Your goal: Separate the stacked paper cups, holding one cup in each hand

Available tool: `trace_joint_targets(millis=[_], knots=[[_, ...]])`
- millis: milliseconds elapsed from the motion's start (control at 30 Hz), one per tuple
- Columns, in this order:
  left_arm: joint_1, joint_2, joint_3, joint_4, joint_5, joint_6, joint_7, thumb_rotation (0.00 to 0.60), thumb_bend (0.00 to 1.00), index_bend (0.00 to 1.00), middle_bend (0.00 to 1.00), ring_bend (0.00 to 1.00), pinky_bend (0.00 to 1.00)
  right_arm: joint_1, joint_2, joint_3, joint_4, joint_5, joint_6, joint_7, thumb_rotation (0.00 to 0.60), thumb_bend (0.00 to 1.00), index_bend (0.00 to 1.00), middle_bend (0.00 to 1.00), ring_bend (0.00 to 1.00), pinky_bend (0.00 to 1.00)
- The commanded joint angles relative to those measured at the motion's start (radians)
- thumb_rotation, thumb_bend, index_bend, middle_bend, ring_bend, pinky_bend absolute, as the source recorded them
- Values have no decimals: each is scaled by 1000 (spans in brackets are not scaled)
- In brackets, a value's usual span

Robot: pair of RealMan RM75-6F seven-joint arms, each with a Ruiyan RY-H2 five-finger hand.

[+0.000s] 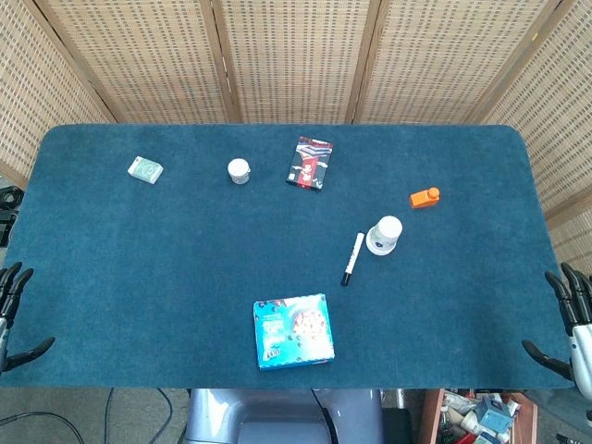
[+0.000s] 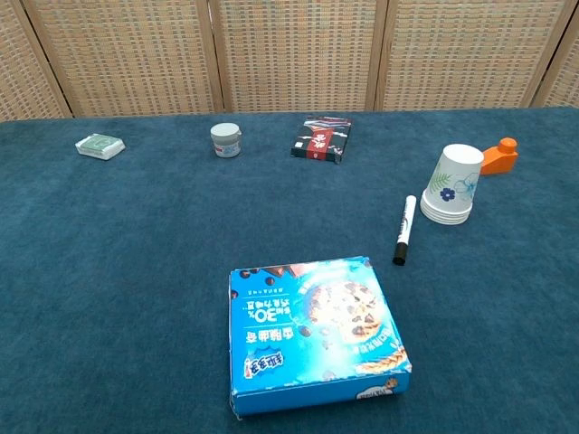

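Fingers are spread and hold nothing on both the left hand point(image 1: 14, 310) and the right hand point(image 1: 566, 324), at the near corners of the blue table point(image 1: 139, 268). Nearest lies one cookie box point(image 2: 312, 330). Beyond it lies one marker point(image 2: 404, 230), then the upside-down stacked cups point(image 2: 451, 184) just beside one orange object point(image 2: 499, 156). Farther back lie one jar point(image 2: 226, 140), one dark packet point(image 2: 322, 137) and one green box point(image 2: 99, 146). Wicker screens point(image 1: 296, 55) stand behind.

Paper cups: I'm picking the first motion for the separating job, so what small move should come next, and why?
Probably bring the right robot hand in toward the paper cups. The stack stands upside down on the right side of the table, between the marker and the orange object. Both hands sit at the table's near corners holding nothing, and the left robot hand is farther away.
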Motion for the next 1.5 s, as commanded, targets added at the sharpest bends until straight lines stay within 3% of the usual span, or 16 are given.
trace_joint_targets(millis=[33, 433, 733, 933, 1167, 1500], knots=[[0, 0, 0, 0, 0, 0, 0, 600, 128, 0, 0, 0, 0, 0, -1, 0, 1, 1, -2, -1, 600, 0, 0, 0, 0, 0], [-7, 1, -3, 1, -10, -19, -14, 600, 128, 0, 0, 0, 0, 24, 2, 9, 1, 26, -50, 24, 600, 0, 0, 0, 0, 0], [-34, -23, -27, 36, -36, -50, -36, 600, 128, 0, 0, 0, 0, 241, 14, 84, 2, 25, -309, 67, 600, 0, 0, 0, 0, 0], [-50, -52, -40, 70, -68, -81, -10, 600, 129, 0, 0, 0, 0, 434, -1, 175, -12, 154, -568, 15, 600, 0, 31, 49, 0, 0], [-64, -73, -60, 92, -119, -116, 18, 600, 129, 0, 0, 0, 0, 581, -106, 233, 74, 320, -750, -54, 600, 51, 91, 126, 25, 65], [-77, -87, -77, 104, -162, -142, 44, 600, 130, 0, 0, 0, 0, 721, -235, 233, 212, 501, -931, -169, 600, 203, 164, 240, 134, 178]])
